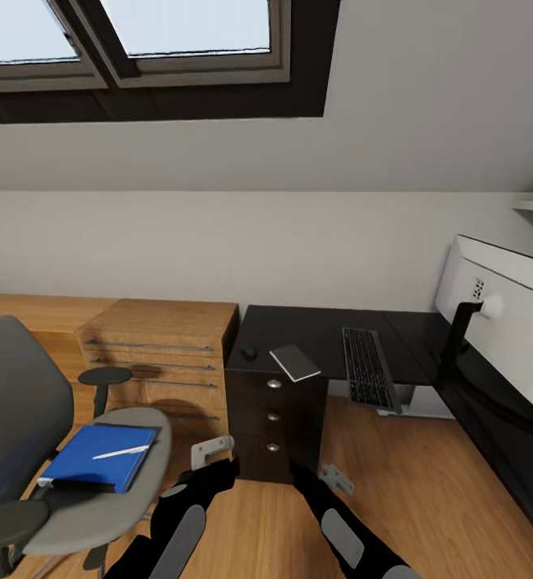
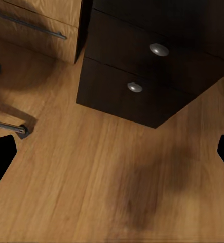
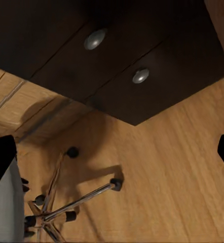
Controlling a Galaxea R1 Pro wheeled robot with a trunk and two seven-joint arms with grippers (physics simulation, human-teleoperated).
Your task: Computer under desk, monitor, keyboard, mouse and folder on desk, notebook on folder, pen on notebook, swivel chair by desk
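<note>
Overhead, a dark-framed skylight (image 1: 178, 40) sits in the sloped grey ceiling, and below it the desk (image 1: 314, 330) runs along the white wall with its glossy black top. On that top lie the keyboard (image 1: 368, 368), turned lengthwise toward the robot with its near end past the desk's front edge, and the notebook (image 1: 295, 362), a small grey slab hanging slightly over the front edge above the drawers. Just beside the notebook, nearer the wall, sits a small dark mouse (image 1: 249, 352). The monitor (image 1: 503, 322) stands on the right wing of the desk, white back toward the camera, on its thin black stand.

Under the desktop is the black drawer unit (image 1: 276, 418) with 3 round silver knobs; 2 of these knobs show in each wrist view above the wooden floor (image 2: 117, 192). To its left stands a low light-wood cabinet (image 1: 161, 354).

The swivel chair (image 1: 25, 418) is at the left, apart from the desk. On its seat lies the blue folder (image 1: 97, 457) with the pen (image 1: 123, 452) resting across its top — a pale stick lying slantwise. The chair's chrome base and castors (image 3: 66, 207) appear in the right wrist view.

Both arms reach forward low over the floor. The left gripper (image 1: 212, 450) and the right gripper (image 1: 337, 478) hold nothing — each has its dark fingers (image 2: 1, 157) at opposite edges of its wrist view, spread wide, with bare floor between.
</note>
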